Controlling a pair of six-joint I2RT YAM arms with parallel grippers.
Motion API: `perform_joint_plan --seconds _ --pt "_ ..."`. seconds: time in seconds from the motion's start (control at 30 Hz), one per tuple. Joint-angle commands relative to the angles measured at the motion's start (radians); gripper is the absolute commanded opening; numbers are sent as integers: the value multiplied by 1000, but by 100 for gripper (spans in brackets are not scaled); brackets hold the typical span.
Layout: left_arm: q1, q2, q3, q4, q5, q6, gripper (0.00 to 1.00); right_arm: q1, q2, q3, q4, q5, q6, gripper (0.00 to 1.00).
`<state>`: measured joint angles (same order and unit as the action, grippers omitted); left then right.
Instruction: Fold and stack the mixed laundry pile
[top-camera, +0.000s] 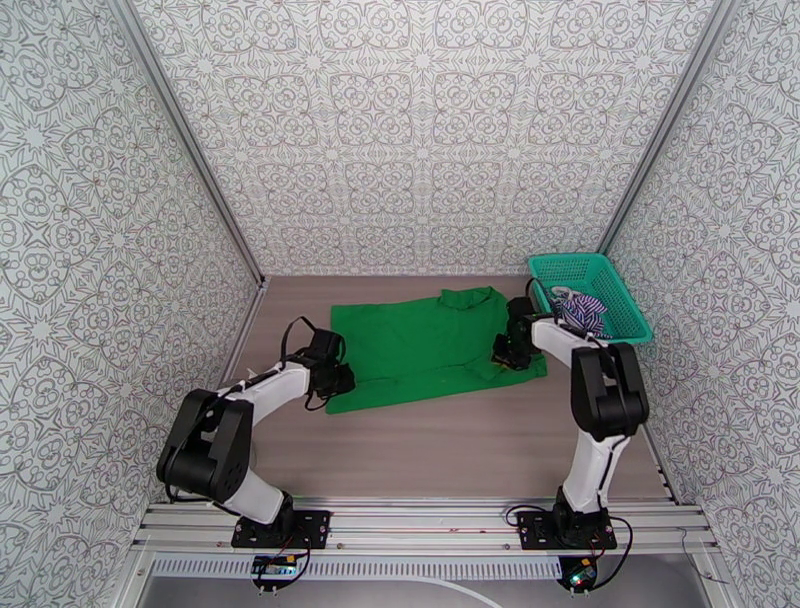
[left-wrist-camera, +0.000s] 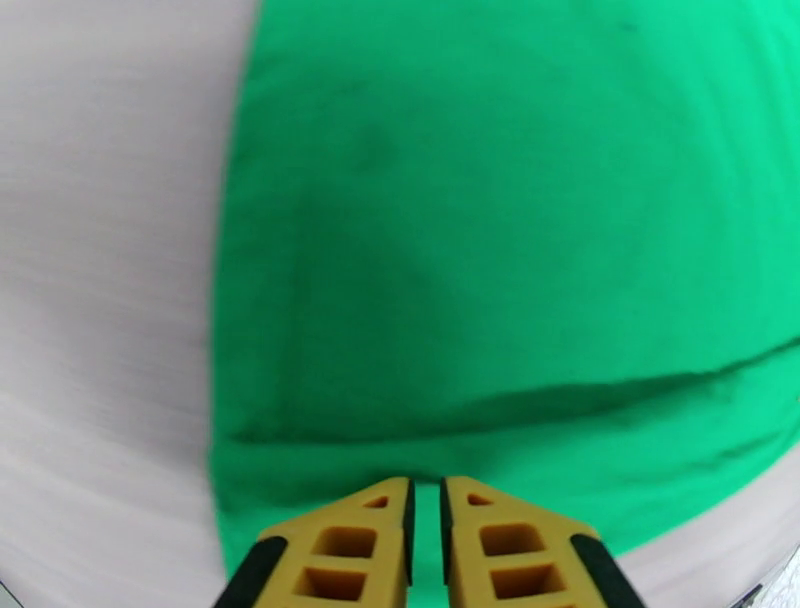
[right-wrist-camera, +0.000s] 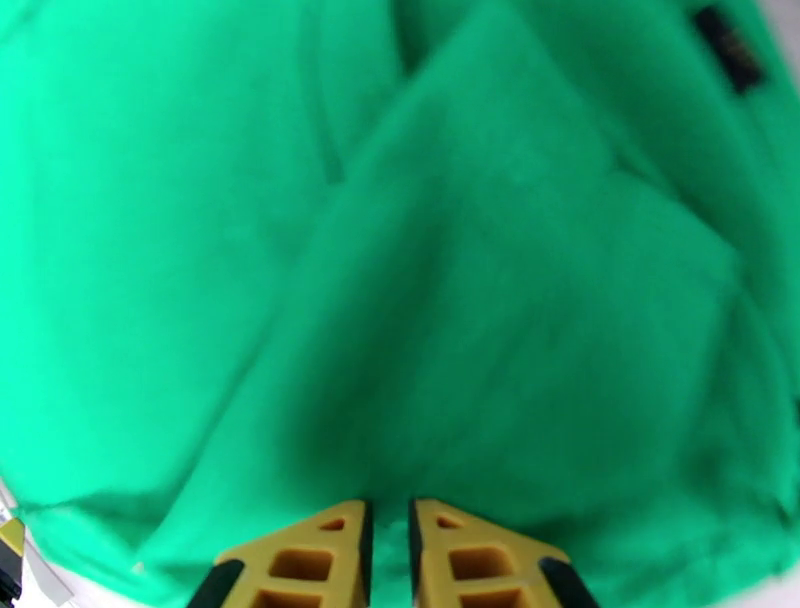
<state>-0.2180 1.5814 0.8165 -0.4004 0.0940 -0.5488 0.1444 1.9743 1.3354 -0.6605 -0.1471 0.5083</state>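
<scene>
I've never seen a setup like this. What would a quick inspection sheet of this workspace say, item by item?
Surface: brown, wood-look table.
Job's things: green cloth spread out mid-table; striped shirt bunched in the basket, not yet folded.
Clutter: teal mesh basket at the far right corner; nothing else seen.
Grippers: left gripper at the cloth's left end, right gripper at its right end; on each the jaws are nearly together, seemingly pinching the cloth.
Cables: black cables loop along both arms and at their bases.
Surroundings: patterned walls on three sides; metal rail at the near edge.
</scene>
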Motion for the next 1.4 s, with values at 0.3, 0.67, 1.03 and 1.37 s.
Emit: perform_joint_plan --seconds 0.3,0.67,1.03,1.37 --pt "127 -163 -65 -73 45 79 38 0 -109 55 -67 99 -25 35" --pt "-6 25 154 81 197 106 30 37 -69 22 -16 130 69 35" --pt "-11 169 5 270 215 -42 16 111 -98 -177 79 186 234 34" --pt "98 -46 -209 215 288 28 17 223 -272 -430 76 199 389 35"
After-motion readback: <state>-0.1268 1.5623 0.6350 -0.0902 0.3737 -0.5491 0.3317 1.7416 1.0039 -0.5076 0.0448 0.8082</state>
